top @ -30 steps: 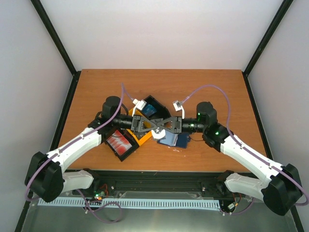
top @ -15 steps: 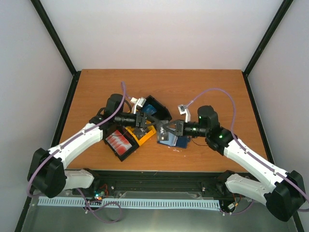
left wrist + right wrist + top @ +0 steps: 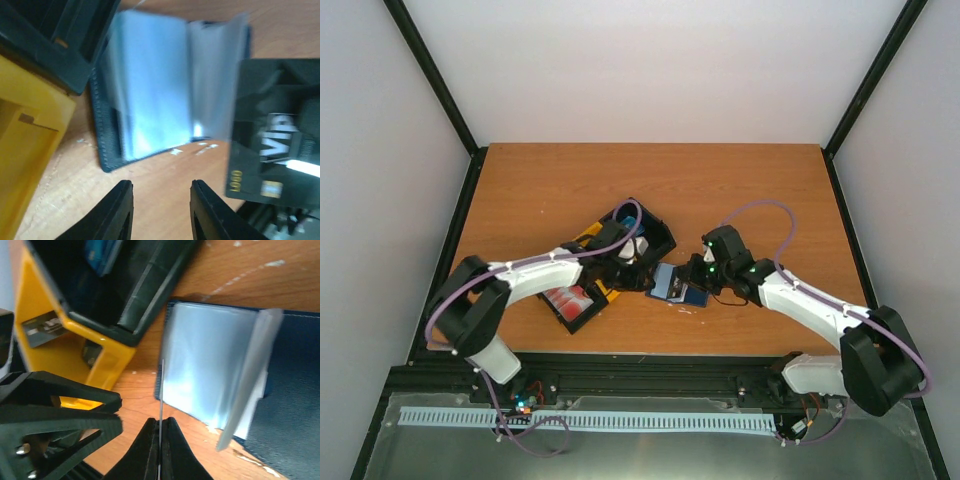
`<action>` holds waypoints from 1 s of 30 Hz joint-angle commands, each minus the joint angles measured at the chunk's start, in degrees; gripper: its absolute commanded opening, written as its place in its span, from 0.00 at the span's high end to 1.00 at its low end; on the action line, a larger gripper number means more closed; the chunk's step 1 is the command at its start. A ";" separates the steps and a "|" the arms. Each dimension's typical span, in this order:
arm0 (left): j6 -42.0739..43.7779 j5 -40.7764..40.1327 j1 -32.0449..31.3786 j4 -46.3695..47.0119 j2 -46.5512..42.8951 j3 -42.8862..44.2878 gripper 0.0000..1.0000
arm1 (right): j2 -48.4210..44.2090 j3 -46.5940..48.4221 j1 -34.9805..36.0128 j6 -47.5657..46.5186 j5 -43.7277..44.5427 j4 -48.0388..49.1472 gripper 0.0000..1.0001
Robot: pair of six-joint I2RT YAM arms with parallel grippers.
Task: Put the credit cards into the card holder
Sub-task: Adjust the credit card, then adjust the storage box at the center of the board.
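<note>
The dark blue card holder (image 3: 678, 285) lies open on the table, its clear sleeves up; it also shows in the left wrist view (image 3: 150, 90) and the right wrist view (image 3: 215, 370). My right gripper (image 3: 698, 270) (image 3: 160, 421) is shut on a thin card (image 3: 161, 385), seen edge-on, over the holder's middle. In the left wrist view this card (image 3: 272, 150) is dark with "VIP" and "1000" on it. My left gripper (image 3: 638, 275) (image 3: 161, 210) is open and empty, low over the table just left of the holder. Red-and-white cards (image 3: 570, 298) lie in a black bin.
A yellow bin (image 3: 607, 282) (image 3: 65, 350) and a second black bin (image 3: 642, 232) (image 3: 125, 285) with something blue in it stand right beside the holder's left side. The left gripper's fingers (image 3: 60, 410) are close to the right gripper.
The two grippers, which met above the bins a second ago, have parted and come down. The right one has brought the card over the holder's middle; the left one has dropped beside it, open.
</note>
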 commanded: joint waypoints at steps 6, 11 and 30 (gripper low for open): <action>5.57 -14.49 -2.38 -9.10 7.50 6.65 0.68 | 1.88 0.01 -1.52 -0.17 4.66 -3.07 0.97; 5.68 -25.53 -2.38 -14.25 11.22 10.79 0.69 | 4.86 -1.05 -2.86 -4.27 1.76 2.58 0.97; 10.17 -13.10 2.19 -5.44 9.40 10.17 0.52 | 10.54 -4.80 -9.49 -6.87 -7.66 11.31 0.97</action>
